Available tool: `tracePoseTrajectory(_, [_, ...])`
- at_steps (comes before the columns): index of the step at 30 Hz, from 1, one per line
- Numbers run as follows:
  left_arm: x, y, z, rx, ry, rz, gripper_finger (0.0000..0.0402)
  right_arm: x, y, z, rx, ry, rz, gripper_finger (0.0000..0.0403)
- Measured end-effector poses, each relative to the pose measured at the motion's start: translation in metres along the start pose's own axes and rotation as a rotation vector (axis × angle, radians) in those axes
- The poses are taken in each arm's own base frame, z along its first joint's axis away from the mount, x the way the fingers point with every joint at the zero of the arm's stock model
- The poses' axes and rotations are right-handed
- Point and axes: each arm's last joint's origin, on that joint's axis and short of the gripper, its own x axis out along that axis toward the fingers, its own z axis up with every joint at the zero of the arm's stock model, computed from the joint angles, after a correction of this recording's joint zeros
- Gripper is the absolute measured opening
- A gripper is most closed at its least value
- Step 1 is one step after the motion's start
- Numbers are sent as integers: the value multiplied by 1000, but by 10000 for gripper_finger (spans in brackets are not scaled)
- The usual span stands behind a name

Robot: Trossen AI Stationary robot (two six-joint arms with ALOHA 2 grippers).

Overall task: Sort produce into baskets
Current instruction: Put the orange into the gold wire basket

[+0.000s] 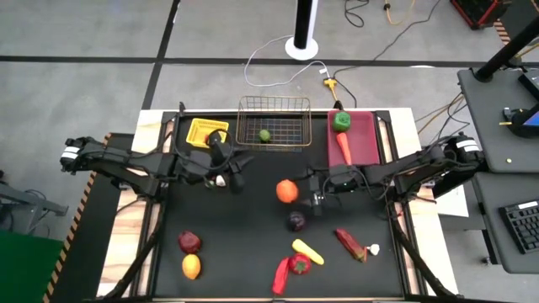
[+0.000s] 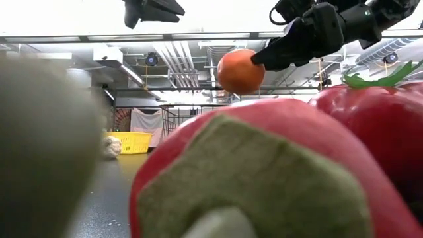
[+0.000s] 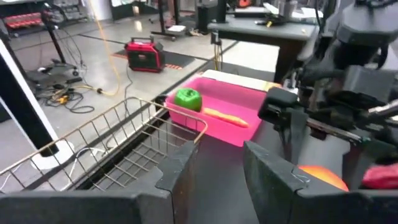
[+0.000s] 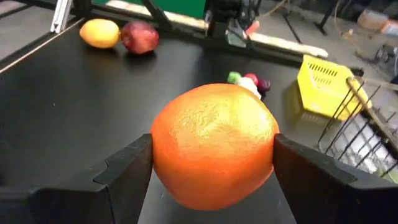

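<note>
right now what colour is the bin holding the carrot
Magenta-pink bin, clearest in the left wrist view.

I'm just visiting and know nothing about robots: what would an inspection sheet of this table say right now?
Surface: black table top, produce scattered on it.
Job's things: orange held off the table; lime in wire basket; green pepper and carrot in pink bin; yellow tray contents hidden by the arm.
Clutter: other loose produce on the table.
Grippers: right gripper shut on the orange; left gripper open, beside the wire basket.
Cables: white cable and yellow cable on floor.
Surroundings: desk with keyboard at right.
</note>
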Motion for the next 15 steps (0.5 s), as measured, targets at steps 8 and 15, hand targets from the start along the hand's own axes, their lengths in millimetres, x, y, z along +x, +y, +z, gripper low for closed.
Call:
tracePoseTrajectory(8, [0, 0, 4, -17, -34, 1, 119, -1, 1, 1, -22, -37, 39, 295])
tracePoseTrajectory(15, [4, -3, 0, 42, -19, 4, 119, -1, -2, 3, -22, -71, 21, 295])
